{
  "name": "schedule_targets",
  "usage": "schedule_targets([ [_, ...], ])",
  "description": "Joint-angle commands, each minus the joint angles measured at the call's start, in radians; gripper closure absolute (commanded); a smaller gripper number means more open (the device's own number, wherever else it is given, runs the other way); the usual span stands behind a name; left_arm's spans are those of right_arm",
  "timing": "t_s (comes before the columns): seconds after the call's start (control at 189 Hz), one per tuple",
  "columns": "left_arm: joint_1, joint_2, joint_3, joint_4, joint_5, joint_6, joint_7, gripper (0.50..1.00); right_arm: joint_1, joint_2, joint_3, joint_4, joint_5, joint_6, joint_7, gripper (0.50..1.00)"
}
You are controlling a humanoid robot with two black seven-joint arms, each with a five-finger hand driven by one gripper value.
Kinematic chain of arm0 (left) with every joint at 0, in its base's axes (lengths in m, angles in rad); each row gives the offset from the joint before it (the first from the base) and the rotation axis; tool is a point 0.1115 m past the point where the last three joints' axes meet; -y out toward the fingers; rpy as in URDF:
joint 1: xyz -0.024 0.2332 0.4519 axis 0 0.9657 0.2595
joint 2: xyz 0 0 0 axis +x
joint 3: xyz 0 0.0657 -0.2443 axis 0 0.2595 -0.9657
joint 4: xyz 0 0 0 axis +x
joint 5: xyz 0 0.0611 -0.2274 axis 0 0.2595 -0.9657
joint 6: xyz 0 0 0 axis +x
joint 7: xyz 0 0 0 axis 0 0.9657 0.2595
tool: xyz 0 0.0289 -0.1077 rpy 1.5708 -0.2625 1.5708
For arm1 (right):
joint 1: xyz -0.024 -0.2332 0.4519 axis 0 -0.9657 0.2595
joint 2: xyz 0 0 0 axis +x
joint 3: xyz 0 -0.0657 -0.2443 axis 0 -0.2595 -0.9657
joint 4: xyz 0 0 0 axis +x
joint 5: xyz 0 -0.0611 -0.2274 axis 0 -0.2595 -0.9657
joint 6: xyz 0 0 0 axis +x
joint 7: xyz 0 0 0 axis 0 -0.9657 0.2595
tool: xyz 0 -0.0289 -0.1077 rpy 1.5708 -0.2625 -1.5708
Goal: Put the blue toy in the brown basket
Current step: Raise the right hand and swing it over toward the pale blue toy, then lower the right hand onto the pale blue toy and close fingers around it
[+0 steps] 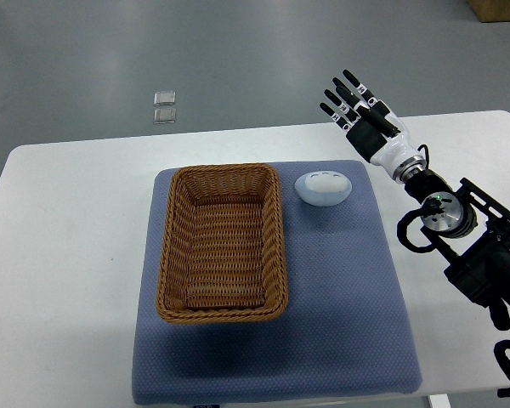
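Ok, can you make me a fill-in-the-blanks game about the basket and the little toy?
1. The brown basket has ____ inside it.
2. The blue toy lies on the blue mat, just to the ____ of the basket in the picture.
3. The right hand has its fingers ____ and holds nothing.
4. The mat lies on a ____ table.

Missing words: nothing; right; open; white
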Motion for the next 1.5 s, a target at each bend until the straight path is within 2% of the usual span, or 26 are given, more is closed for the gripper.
schedule_targets([
  [0.0, 0.0, 0.0, 0.0, 0.0, 0.0, 0.0, 0.0, 0.5, 0.0, -0.001, 0.0, 0.0, 0.0, 0.006, 0.0, 0.589],
  [0.312, 0.0, 0.0, 0.001, 0.0, 0.0, 0.0, 0.001, 0.5, 0.014, -0.011, -0.001, 0.0, -0.011, 0.007, 0.0, 0.589],
  [0.486, -0.008, 0.0, 0.001, 0.001, 0.0, -0.001, 0.001, 0.5, 0.058, -0.054, -0.028, 0.0, -0.123, 0.013, -0.004, 0.589],
  [0.56, -0.017, 0.0, 0.001, 0.0, 0.0, -0.001, 0.001, 0.5, 0.099, -0.071, -0.09, 0.0, -0.192, 0.015, -0.024, 0.589],
  [0.629, -0.02, 0.0, 0.001, 0.0, 0.0, -0.001, 0.001, 0.5, 0.161, -0.128, -0.19, 0.0, -0.261, 0.021, -0.053, 0.589],
  [0.798, -0.035, 0.0, 0.001, 0.0, 0.0, -0.001, 0.001, 0.5, 0.339, -0.245, -0.502, 0.0, -0.324, 0.036, -0.067, 0.589],
  [0.999, -0.035, 0.0, 0.0, -0.014, 0.004, -0.003, 0.001, 0.5, 0.656, -0.3, -0.948, 0.028, -0.434, 0.042, -0.19, 0.589],
  [1.052, -0.037, 0.0, 0.0, -0.018, 0.004, -0.003, 0.001, 0.5, 0.748, -0.314, -1.066, 0.039, -0.44, 0.065, -0.228, 0.589],
  [1.131, -0.035, 0.0, 0.0, -0.02, 0.004, -0.003, 0.001, 0.5, 0.892, -0.32, -1.236, 0.098, -0.437, 0.124, -0.32, 0.589],
  [1.211, -0.037, 0.0, 0.001, -0.025, 0.004, -0.003, 0.001, 0.5, 1.0, -0.321, -1.36, 0.154, -0.434, 0.145, -0.382, 0.589],
  [1.374, -0.037, 0.0, 0.0, -0.025, 0.004, -0.003, 0.001, 0.5, 1.164, -0.309, -1.523, 0.266, -0.405, 0.159, -0.449, 0.589],
  [1.496, -0.037, 0.0, 0.001, -0.029, 0.004, -0.003, 0.001, 0.5, 1.202, -0.298, -1.563, 0.283, -0.348, 0.154, -0.457, 0.589],
])
